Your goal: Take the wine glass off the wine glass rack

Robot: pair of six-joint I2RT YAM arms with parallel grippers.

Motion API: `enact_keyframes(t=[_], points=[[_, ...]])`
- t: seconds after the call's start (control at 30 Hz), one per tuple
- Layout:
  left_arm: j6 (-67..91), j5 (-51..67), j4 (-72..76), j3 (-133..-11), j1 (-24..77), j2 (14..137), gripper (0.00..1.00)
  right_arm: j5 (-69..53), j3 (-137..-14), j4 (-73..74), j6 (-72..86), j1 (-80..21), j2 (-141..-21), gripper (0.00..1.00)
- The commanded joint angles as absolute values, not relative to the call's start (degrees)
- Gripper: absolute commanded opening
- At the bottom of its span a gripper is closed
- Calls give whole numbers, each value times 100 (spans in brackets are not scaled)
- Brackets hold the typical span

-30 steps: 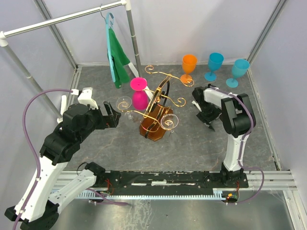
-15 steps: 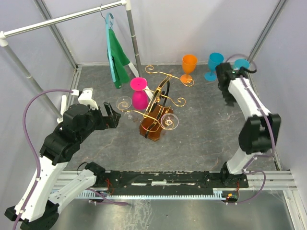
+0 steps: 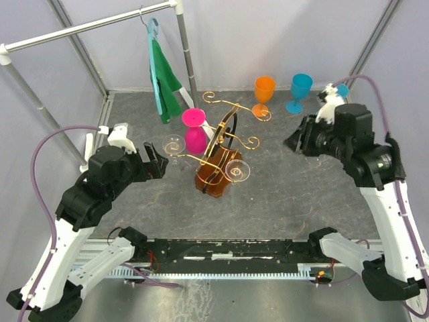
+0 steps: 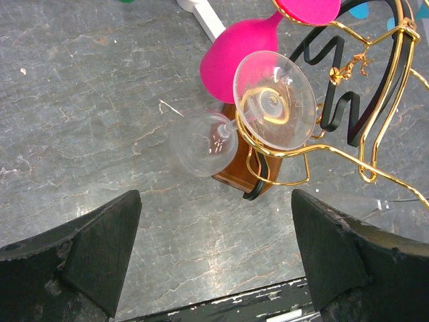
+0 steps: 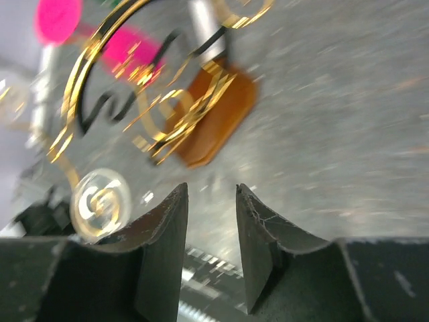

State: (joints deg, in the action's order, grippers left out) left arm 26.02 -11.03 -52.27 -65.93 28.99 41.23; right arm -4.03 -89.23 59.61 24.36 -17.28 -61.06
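The wine glass rack stands mid-table, gold wire on an amber base. A clear wine glass hangs from its left arm and another clear one from its front arm. A pink glass sits against the rack's left side. My left gripper is open just left of the left glass. In the left wrist view that glass lies ahead of the left gripper, its foot caught in a gold scroll. My right gripper hovers right of the rack, jaws narrowly open and empty. The blurred right wrist view shows the right gripper facing the rack.
An orange glass and a blue glass stand at the back; a second blue one is mostly hidden by the right arm. A grey clothes rail with a green garment stands at the back left. Walls enclose three sides.
The right arm has risen from low over the table right of the rack, and its jaws have narrowed. The left arm and the glasses have not moved.
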Motion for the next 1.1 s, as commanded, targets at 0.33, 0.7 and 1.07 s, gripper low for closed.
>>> enact_keyframes(t=[0.33, 0.7, 1.07], points=[[2900, -1209, -5152, -6583, 2894, 3946, 99, -4191, -6426, 2872, 5024, -2415, -5932, 48], [2870, -1272, -5194, -6506, 2899, 3879, 99, -4218, -6220, 2426, 5224, -2709, -6077, 48], [2981, -1049, -5155, -6630, 2894, 3912, 99, -4184, -6268, 3034, 4696, -2918, -6157, 45]])
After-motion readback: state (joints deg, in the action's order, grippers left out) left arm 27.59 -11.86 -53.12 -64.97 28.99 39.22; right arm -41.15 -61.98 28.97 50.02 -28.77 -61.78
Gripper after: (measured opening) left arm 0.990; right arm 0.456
